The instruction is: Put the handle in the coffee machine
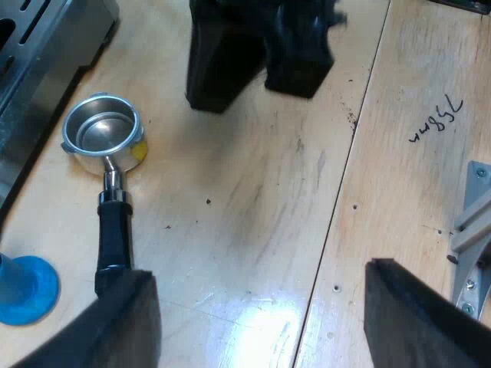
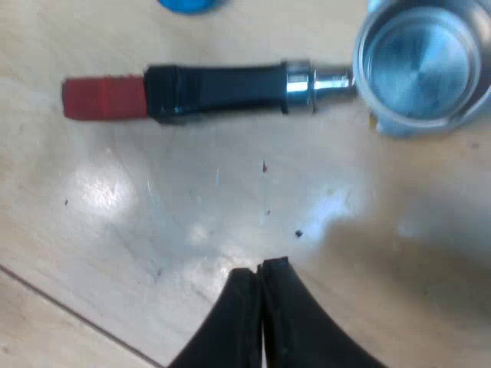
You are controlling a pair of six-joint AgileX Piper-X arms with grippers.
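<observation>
Holder (image 1: 113,201) lies flat and loose on the surface (image 1: 253,192), not yet in the espresso machine (image 1: 38,46). Its empty metal basket sits near the machine's base. Its dark handle runs away from the machine toward the left end effector (image 1: 257,276). The red end (image 2: 103,98) is plain in the right wrist view.

Left end effector: 2 fingers spread wide, holding nothing. One finger (image 1: 123,322) covers the handle's tip; contact cannot be told. Right end effector (image 2: 259,270): fingers pressed together on nothing, hanging above bare boards just beside the handle.

Risks, as judged:
- The handle is round, so an off-centre pinch would likely roll it or swing the basket.
- With 1 left finger over the tip and the other far off, closing might shove the holder rather than catch it.
- The right fingers need to part before any grasp. Lowered as they are, they would only nudge it.
- The blue tamper (image 1: 27,287) stands near the handle and a sweep could topple it.
- With 2 arms close over 1 small thing, they could collide.
- At the machine, a tilted basket would probably fail to lock.

Surface: pale wood boards with a seam, scuffs, dark specks, a handwritten mark (image 1: 437,119) and a metal bracket (image 1: 472,230) at the far edge. Lamp glare sits on the boards.
</observation>
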